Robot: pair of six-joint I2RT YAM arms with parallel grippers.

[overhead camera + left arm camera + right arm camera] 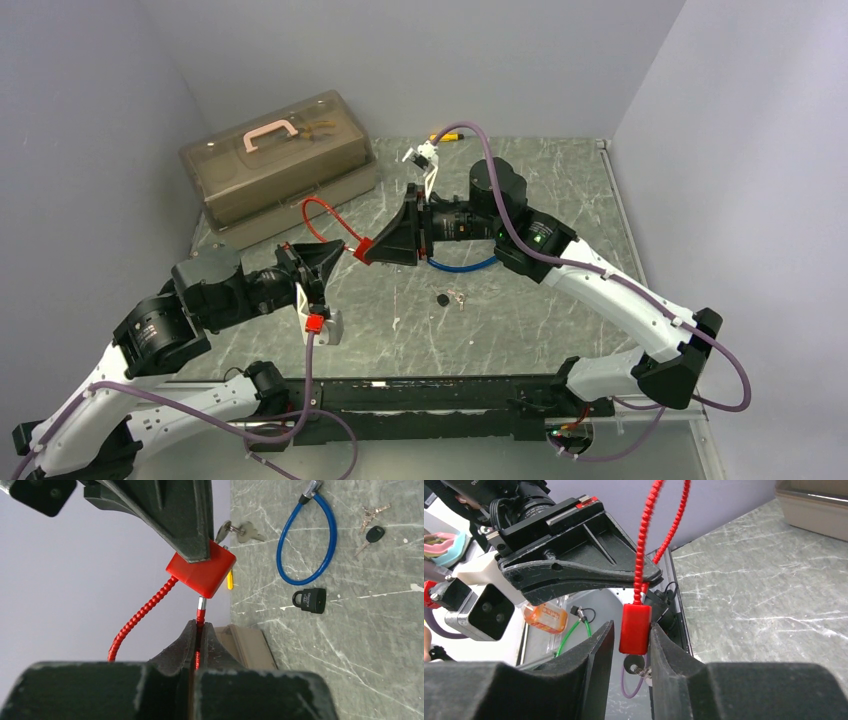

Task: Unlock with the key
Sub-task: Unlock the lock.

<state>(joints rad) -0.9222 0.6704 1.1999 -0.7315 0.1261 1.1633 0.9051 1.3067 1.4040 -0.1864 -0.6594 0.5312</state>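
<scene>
The left jaws clamp the springy red cable (145, 607); the right jaws, slightly parted, straddle its rigid lock body (202, 572); best pinch the key (247, 530) head.

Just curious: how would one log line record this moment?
left gripper: shut on red cable | right gripper: around red lock body, grip unclear | key: inserted

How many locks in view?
3: red cable lock, its cable pinched in the left gripper; blue cable lock on the table; black padlock beside it. Others may be hidden.
</scene>
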